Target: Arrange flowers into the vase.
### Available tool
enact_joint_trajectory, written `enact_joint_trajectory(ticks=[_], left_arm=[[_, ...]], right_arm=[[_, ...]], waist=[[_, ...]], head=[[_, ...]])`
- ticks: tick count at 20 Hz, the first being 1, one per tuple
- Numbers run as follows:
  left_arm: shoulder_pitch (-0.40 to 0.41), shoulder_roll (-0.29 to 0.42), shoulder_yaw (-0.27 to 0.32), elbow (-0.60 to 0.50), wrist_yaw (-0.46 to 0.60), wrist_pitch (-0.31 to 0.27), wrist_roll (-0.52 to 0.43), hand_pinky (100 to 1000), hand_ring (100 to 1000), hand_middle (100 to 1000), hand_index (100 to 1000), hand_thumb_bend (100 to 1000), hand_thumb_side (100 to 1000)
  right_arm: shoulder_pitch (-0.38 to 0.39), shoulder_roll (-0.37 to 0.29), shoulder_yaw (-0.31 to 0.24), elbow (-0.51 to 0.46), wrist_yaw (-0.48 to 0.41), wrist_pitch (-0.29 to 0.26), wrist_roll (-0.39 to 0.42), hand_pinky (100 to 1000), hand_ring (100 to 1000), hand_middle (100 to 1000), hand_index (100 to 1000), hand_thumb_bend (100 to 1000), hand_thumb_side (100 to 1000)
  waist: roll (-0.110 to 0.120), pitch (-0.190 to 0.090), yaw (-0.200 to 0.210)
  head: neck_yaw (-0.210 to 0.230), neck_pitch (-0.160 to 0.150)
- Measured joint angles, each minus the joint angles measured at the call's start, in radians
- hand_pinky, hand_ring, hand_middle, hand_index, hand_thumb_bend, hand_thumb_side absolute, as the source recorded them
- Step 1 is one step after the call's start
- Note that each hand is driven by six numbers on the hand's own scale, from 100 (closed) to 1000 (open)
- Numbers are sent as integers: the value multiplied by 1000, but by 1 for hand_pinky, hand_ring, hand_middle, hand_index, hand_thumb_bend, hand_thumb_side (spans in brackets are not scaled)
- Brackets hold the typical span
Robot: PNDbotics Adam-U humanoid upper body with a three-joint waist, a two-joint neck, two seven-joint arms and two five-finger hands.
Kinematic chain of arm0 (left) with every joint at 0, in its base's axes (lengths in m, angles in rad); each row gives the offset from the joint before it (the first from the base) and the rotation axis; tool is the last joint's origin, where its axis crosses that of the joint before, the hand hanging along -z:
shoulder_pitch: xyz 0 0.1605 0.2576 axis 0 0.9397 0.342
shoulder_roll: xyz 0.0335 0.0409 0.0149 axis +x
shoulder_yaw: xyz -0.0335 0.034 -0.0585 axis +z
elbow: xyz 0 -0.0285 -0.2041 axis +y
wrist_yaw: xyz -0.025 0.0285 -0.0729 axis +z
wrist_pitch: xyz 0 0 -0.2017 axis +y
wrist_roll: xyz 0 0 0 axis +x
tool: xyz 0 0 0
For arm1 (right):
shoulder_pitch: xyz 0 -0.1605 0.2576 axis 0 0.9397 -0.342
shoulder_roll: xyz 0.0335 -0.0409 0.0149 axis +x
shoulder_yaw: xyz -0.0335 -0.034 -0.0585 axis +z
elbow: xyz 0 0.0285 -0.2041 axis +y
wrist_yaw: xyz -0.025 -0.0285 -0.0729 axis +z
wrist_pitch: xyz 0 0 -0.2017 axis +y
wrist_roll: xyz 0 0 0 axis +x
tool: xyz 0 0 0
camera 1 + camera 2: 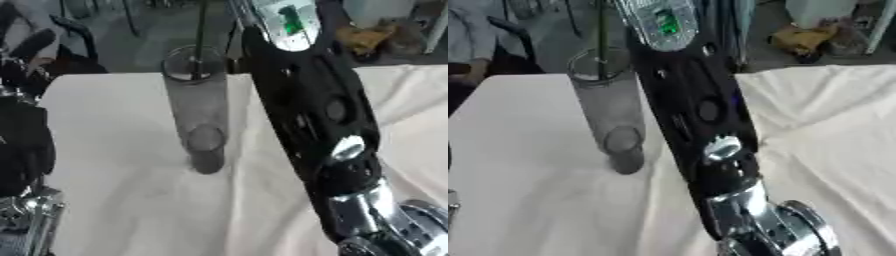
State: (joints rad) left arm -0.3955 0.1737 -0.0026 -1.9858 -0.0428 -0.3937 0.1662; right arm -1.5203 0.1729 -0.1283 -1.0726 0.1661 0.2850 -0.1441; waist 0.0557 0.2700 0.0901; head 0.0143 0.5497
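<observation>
1. Vase (199,110): a tall clear glass cylinder, upright on the surface (122,200), which is covered by a pale cloth. It is placed toward 12 o'clock of the working area, near the far edge, a little left of centre.

2. Stem (201,35): one thin dark stalk is seen rising out of the vase mouth toward 12 o'clock and passing beyond the top of the view. No bloom can be seen; its top is cut off.

3. Right arm (693,115): a long black forearm with silver joints is extended from 5 o'clock toward 12 o'clock, just beside the vase on its 3 o'clock side. The right hand is carried out of the top of both views, so whether its fingers are clenched, released or grasping the stalk cannot be told.

4. Left arm (22,150): black and silver parts are shown at 9 o'clock, well apart from the vase. No left hand can be made out.

5. Handling note, as judgement: the step is taken to be the seating of a stalk in the vase. The stalk should be kept upright and lowered straight down. The forearm should be held off the glass wall, since a tall narrow vase is likely to tip if nudged from the side.
</observation>
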Motion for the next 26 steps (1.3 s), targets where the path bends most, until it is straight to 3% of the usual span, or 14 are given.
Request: enact_joint_trajectory(ticks=[6,17,25,26], left_arm=[[0,-8,0,0,2,0,0,651,831,932,1000,100,1000],[0,-8,0,0,3,0,0,649,830,932,1000,100,1000],[0,-9,0,0,4,1,0,648,830,931,1000,100,1000],[0,-9,0,0,4,1,0,648,829,931,1000,100,1000]], right_arm=[[17,7,6,0,26,-12,29,100,100,100,100,442,458],[39,17,6,0,37,-84,91,100,100,100,100,444,485],[52,25,6,9,54,-109,113,100,100,100,100,442,563],[52,25,6,11,57,-111,113,100,100,100,100,441,626]], waist=[[1,6,3],[2,11,7],[4,14,7],[4,14,7]], head=[[-6,-1],[-8,-15],[-16,-18],[-16,-18]])
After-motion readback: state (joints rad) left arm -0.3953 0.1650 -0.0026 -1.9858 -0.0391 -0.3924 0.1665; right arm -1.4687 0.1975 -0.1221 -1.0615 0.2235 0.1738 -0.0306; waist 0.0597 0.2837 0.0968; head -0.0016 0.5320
